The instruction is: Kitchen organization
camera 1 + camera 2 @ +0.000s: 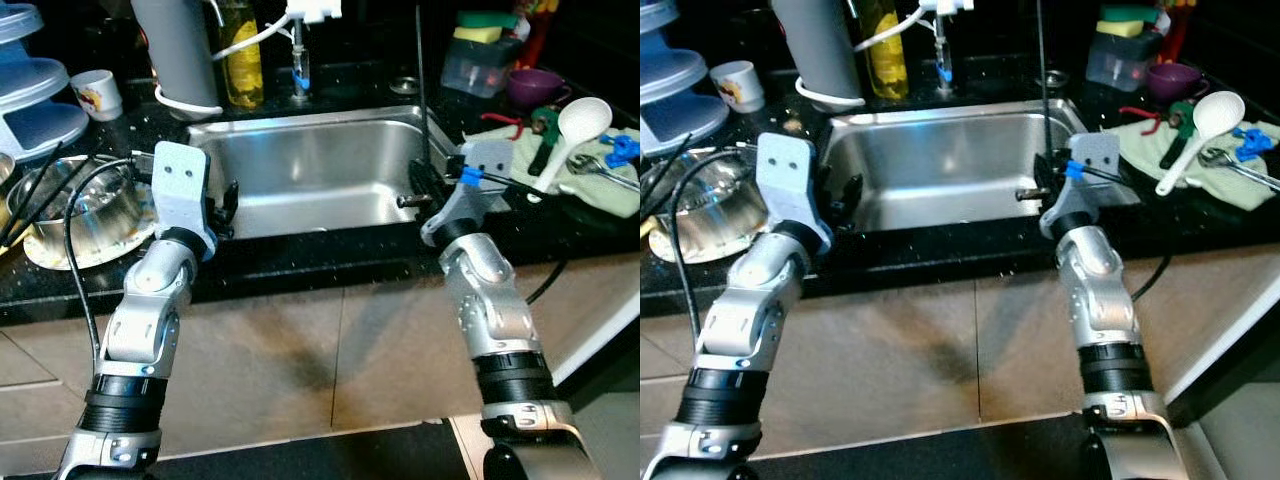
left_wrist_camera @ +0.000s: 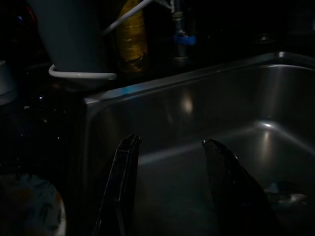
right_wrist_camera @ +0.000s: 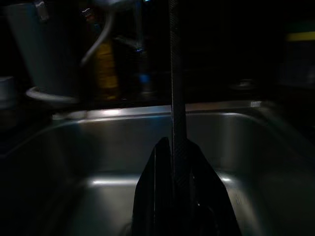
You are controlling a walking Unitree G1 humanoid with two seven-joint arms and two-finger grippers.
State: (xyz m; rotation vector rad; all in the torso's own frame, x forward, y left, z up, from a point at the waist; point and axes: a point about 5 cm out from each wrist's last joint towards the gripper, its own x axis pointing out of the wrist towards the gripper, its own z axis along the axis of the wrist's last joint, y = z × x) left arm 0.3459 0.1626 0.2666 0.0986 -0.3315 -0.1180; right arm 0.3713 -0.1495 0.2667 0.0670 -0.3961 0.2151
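Note:
My right gripper (image 1: 418,188) hangs over the right end of the steel sink (image 1: 300,135), shut on a long thin black rod (image 1: 421,80) that stands upright. In the right wrist view the rod (image 3: 175,88) rises from between the closed fingers (image 3: 156,196). At the sink's left rim, my left gripper (image 1: 226,205) is open with nothing between its fingers (image 2: 120,187); it points into the basin (image 2: 206,118). The basin looks bare apart from a small scrap near the drain.
On the counter to the left, a steel bowl (image 1: 85,205) sits on a plate, with blue stacked trays (image 1: 30,90) and a white cup (image 1: 98,93) behind. A grey jug (image 1: 178,50), oil bottle (image 1: 240,55) and tap (image 1: 298,60) line the back. At the right, a white ladle (image 1: 575,130) lies on a green cloth (image 1: 600,175).

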